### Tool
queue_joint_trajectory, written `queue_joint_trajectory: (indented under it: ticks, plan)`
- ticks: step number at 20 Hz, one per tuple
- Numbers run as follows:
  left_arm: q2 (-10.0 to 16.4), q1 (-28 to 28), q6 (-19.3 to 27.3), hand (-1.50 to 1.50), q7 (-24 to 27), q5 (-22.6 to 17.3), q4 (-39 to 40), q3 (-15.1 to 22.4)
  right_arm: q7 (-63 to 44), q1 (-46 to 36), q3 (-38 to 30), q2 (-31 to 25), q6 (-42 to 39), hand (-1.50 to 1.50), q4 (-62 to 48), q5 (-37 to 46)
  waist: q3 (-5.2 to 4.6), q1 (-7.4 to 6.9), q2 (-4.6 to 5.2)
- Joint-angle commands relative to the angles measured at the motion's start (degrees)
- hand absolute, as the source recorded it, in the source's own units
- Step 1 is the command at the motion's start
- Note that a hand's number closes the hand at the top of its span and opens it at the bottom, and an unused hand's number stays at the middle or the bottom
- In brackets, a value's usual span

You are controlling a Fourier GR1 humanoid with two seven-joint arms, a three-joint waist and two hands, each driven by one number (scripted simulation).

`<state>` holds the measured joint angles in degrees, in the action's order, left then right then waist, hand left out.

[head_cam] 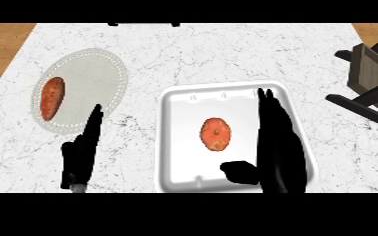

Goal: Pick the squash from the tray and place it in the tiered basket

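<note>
Marble counter (207, 55) spreads under the right hand (284, 150), open with straight fingers over the tray (176, 150) and its thumb spread, seemingly to close on the squash (215, 133) just left of it; the basket (363, 72) stands off right past bare counter, the left hand (77, 160) resting open farther left.

Squash (215, 134) lay flat mid-tray (177, 100), untouched. Right hand (280, 145) was over the tray's right side, fingers straight, thumb out toward the squash, a gap between them. Left hand (80, 160) was open at lower left, fingertips by the plate (88, 80) rim. Reddish vegetable (52, 97) sat on the plate's left part. Tiered basket (362, 75) stood at the tabletop's (221, 50) right edge.
</note>
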<state>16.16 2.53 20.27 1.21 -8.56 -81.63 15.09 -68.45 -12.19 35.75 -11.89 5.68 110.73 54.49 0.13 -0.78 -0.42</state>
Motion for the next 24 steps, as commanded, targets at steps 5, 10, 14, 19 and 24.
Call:
queue_joint_trajectory:
  ticks: [5,10,14,19,24]
  plan:
    - [-0.2,4.3,-0.8,0.0,-0.5,-0.1,0.0,0.9,-14.4,-2.9,0.1,9.5,-13.5,-1.5,-7.9,4.3,-0.29,0.0,0.25]
    - [-1.2,-1.5,-0.5,0.0,-1.7,0.1,4.0,-1.1,-15.1,-7.8,-1.3,11.7,-13.9,-1.5,-12.1,1.4,-0.24,0.42,0.56]
    - [-0.1,0.4,-2.5,0.0,-0.5,-0.5,3.6,-1.5,-14.9,-9.1,-2.3,11.8,-13.4,-1.5,-14.3,-1.1,-0.22,0.23,0.53]
    - [-1.1,0.5,-0.6,0.0,-0.7,1.7,3.1,-0.2,-16.2,-11.0,-3.0,11.8,-15.6,-1.5,-19.1,-3.7,-0.22,0.0,0.55]
    - [-1.5,0.1,-0.5,0.0,-2.5,1.4,2.1,-0.5,-16.8,-9.4,-2.1,11.8,-16.1,-1.5,-20.6,-6.5,-0.22,0.41,0.33]
